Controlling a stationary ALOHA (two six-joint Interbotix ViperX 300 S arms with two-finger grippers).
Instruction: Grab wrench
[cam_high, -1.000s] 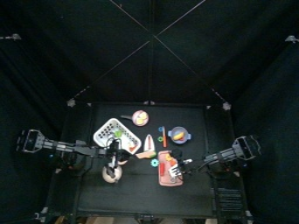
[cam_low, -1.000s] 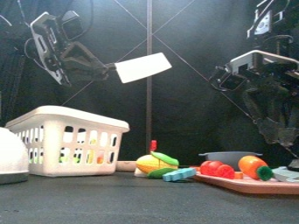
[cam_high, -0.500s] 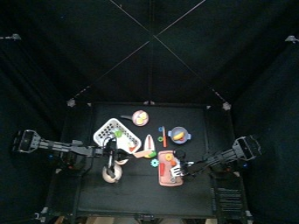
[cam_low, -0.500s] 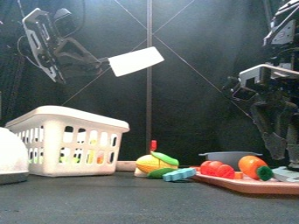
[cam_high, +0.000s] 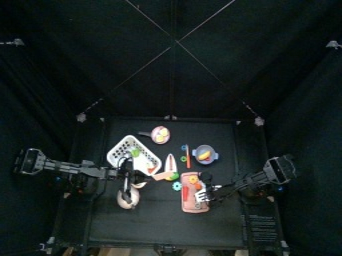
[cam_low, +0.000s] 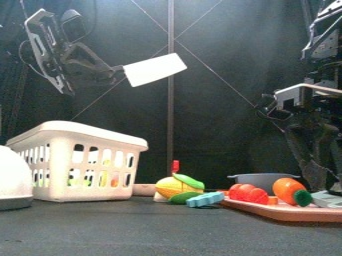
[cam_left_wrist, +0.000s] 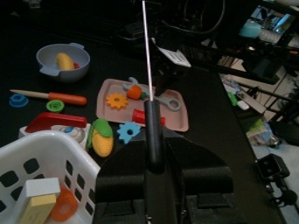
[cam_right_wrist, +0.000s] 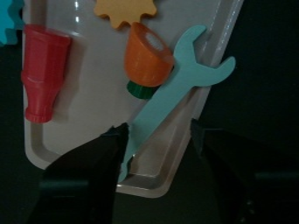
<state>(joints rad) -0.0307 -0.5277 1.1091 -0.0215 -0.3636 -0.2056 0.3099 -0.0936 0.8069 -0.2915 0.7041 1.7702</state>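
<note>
Here our right gripper (cam_right_wrist: 158, 144) hangs with its jaws spread wide and nothing between them, aimed at the handle of the pale blue wrench (cam_right_wrist: 177, 85) just ahead. The wrench lies slantwise at the middle right of the right wrist view, on a pink tray (cam_right_wrist: 70, 162), with its open head toward the frame's upper right. An orange carrot (cam_right_wrist: 146, 54) lies against the shaft and a red bottle (cam_right_wrist: 45, 74) sits apart at the left of the frame. We judge the jaws are lined up across the shaft so they can close on its bare lower end, clear of the carrot.

Our left gripper (cam_left_wrist: 149, 144) is clamped on the dark handle of a cleaver and, in the front view, sits high at the upper left, out of the way.

Both wrist views show the wrench clearly. The front view shows the tray's edge at the lower right with the carrot and red toys on it, but the wrench lies too flat to pick out. The top view places the tray right of a white basket (cam_high: 124, 151).
</note>
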